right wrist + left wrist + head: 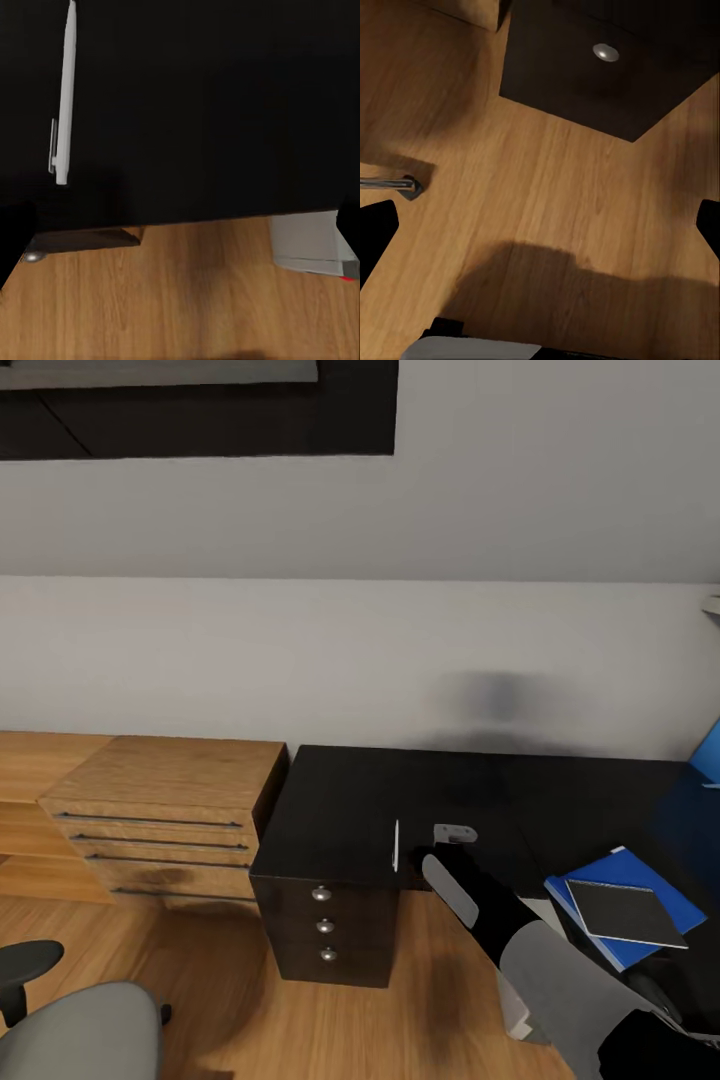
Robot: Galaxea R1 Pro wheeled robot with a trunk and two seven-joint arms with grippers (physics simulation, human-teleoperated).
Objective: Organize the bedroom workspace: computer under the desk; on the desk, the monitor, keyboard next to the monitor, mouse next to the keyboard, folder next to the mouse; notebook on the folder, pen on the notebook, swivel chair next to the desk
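Observation:
A white pen (396, 845) (64, 97) lies on the glossy black desk (350, 800) near its front edge. My right gripper (452, 838) (180, 232) hovers just right of the pen, open, its fingers at the edges of the right wrist view with nothing between them. The blue folder (620, 865) rests on the desk's right wing with the dark notebook (625, 913) on top. A light-grey computer (311, 244) stands under the desk. The grey swivel chair (80, 1030) is at the lower left. My left gripper (540, 232) is open over the wooden floor.
A light wooden chest (170, 810) with bar handles stands left of the desk. The desk's dark drawers carry round silver knobs (321, 893) (605, 52). A chrome chair leg (390, 184) and the grey seat edge (472, 351) lie close to my left gripper.

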